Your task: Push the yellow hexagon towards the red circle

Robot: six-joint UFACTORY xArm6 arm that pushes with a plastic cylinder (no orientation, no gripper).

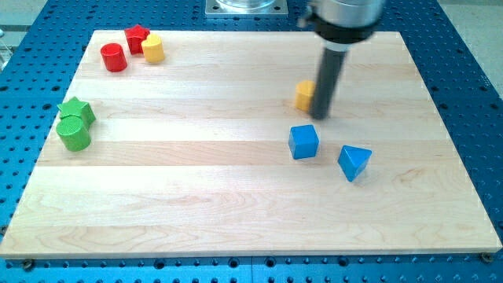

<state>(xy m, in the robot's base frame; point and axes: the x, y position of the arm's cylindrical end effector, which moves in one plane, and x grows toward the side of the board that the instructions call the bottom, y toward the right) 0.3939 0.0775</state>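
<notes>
Right now the arm's rod ends in my tip, which has no jaws to open or close; it carries nothing and is moving quickly just over the wooden board, touching or very nearly touching the right side of a yellow block near the board's middle-right. That block is half hidden behind the rod, so its shape is hard to confirm; I take it for the yellow hexagon of the task. The red circle sits well away at the view's top left, with a red star and a second, rounder yellow block close beside it.

What matters is the line: the yellow block lies just to the view's left of the tip, and the red circle lies further left and somewhat up. So the tip already is on roughly the far side of the block from the target. A push leftward with a slight upward lean looks right.
</notes>
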